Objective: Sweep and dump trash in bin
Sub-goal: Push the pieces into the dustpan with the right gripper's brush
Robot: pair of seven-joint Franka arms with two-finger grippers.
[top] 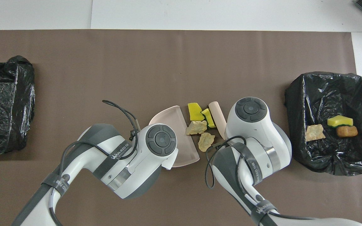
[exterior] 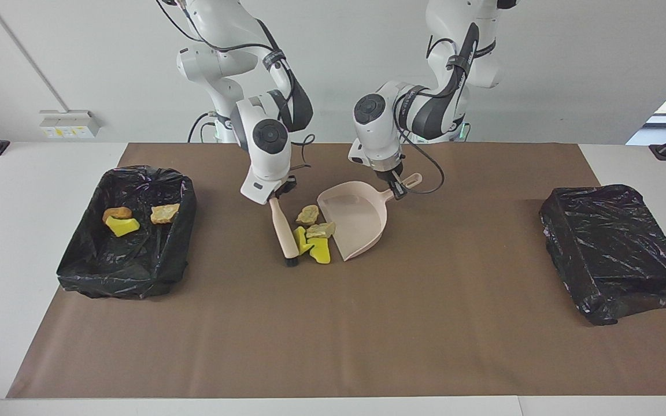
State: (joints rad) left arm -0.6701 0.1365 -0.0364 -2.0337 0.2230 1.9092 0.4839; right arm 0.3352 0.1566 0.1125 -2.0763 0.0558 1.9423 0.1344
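Note:
Several scraps of trash lie in a tight cluster on the brown mat: two tan chunks (exterior: 308, 215) (top: 196, 127) and two yellow wedges (exterior: 320, 251) (top: 194, 111). My right gripper (exterior: 278, 196) is shut on the handle of a pale brush (exterior: 284, 228) (top: 217, 116), whose bristles touch the mat beside the yellow wedges. On the other flank of the cluster, my left gripper (exterior: 395, 186) is shut on the handle of a pink dustpan (exterior: 362, 225) (top: 168, 117), its mouth facing the scraps. Toward the right arm's end stands the black-lined bin (exterior: 119, 277) (top: 294, 94), holding three scraps.
A second black-bagged box (exterior: 616, 248) (top: 5, 103) sits toward the left arm's end of the table. The brown mat (exterior: 333, 335) covers most of the table. In the overhead view the arms' wrists hide both grippers.

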